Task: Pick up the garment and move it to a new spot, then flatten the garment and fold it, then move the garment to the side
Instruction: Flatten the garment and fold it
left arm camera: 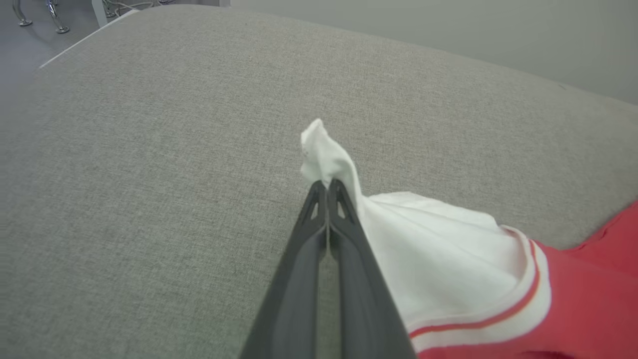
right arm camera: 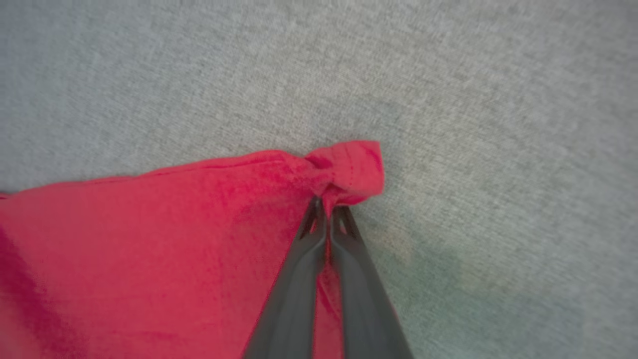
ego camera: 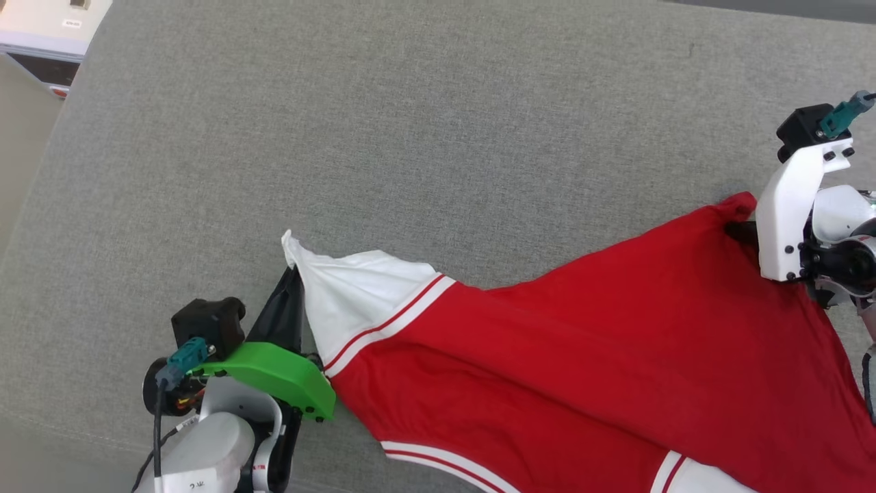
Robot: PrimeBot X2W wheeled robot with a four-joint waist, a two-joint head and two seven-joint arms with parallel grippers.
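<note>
A red jersey T-shirt (ego camera: 582, 356) held taut over a grey upholstered surface (ego camera: 410, 123), left claw (left arm camera: 327, 187) clenched on its white sleeve (left arm camera: 423, 239) tip, right claw (right arm camera: 329, 209) clenched on a red corner (right arm camera: 359, 164), apparently for flattening.

Grey woven surface (ego camera: 438, 103), white cabinet (ego camera: 48, 27) past its corner, chrome legs (left arm camera: 55, 20)

Right gripper (right arm camera: 327, 207) pinched on garment (right arm camera: 174, 239) corner, over grey fabric surface (right arm camera: 448, 75).

Grey upholstered surface (ego camera: 438, 137) under soft, even indoor light.
A white cabinet (ego camera: 48, 27) stands at far left beside pale floor (ego camera: 20, 157); chrome furniture legs (left arm camera: 52, 20) and a plain grey wall (left arm camera: 448, 30) lie beyond the far edge.
</note>
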